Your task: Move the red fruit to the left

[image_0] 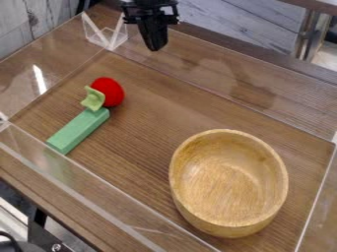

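You have not started: the gripper [154, 41] hangs closed and empty (well apart from its target), and the red fruit [109, 91] sits untouched beside the green block [78, 131].

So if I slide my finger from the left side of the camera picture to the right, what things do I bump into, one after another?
Flat green rectangular block → small red fruit with a green leafy cap → black robot gripper, up at the top → round wooden bowl.
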`<state>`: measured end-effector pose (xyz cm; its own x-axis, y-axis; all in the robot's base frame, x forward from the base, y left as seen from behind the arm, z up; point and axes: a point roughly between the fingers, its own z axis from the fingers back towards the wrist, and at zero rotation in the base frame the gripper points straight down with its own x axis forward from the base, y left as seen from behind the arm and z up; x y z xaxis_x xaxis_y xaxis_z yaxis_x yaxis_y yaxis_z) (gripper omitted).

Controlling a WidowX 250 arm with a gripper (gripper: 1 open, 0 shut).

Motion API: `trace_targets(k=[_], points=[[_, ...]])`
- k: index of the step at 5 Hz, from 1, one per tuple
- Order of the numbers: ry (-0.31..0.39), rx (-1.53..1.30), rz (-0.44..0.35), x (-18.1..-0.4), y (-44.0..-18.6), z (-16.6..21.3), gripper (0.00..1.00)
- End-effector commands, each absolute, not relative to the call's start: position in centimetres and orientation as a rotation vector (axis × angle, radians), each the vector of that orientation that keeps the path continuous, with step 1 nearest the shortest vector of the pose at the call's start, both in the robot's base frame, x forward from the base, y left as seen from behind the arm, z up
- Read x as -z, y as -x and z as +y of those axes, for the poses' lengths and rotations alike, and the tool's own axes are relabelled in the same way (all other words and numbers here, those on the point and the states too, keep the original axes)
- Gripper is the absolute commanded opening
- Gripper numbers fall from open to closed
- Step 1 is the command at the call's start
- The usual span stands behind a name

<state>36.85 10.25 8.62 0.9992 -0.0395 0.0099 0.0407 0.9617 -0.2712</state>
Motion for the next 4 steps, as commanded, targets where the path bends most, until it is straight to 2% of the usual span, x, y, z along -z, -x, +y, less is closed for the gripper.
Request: trace_targets(k=[1, 2, 3, 4], points=[[0.257, -0.02, -0.046, -9.6, -36.9, 11.1, 0.0], [0.258, 0.018, -0.029, -8.9, -37.0, 11.7, 0.0], [0.264, 0.057, -0.013, -8.4, -37.4, 12.1, 1.0], [0.27, 0.055, -0.006, -8.2, -37.5, 13.3, 1.0]])
